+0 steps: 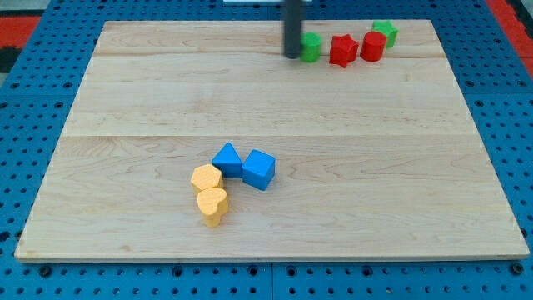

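My tip (292, 55) rests on the wooden board (150, 92) near the view's top, just left of a green block (311, 47) and touching or almost touching it. Right of that block stand a red star-shaped block (342, 51), a red cylinder (372, 47) and a green block (385, 32) behind the cylinder. Lower down, left of the middle, a blue triangular block (226, 158) and a blue cube (259, 169) sit side by side. A yellow hexagonal block (206, 178) and a yellow heart-shaped block (212, 205) lie just below and left of them.
The board lies on a blue pegboard surface (33, 100) that shows on all sides. A red area (17, 21) shows at the view's top left corner and another at the top right.
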Robot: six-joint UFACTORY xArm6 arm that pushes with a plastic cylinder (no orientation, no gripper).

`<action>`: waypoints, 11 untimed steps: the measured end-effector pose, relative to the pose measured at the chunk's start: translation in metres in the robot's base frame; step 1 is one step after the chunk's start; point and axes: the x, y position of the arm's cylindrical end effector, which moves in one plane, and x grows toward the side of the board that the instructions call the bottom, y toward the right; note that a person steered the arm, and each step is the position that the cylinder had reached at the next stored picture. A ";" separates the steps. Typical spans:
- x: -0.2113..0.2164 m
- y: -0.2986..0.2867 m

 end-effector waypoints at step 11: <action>0.229 -0.112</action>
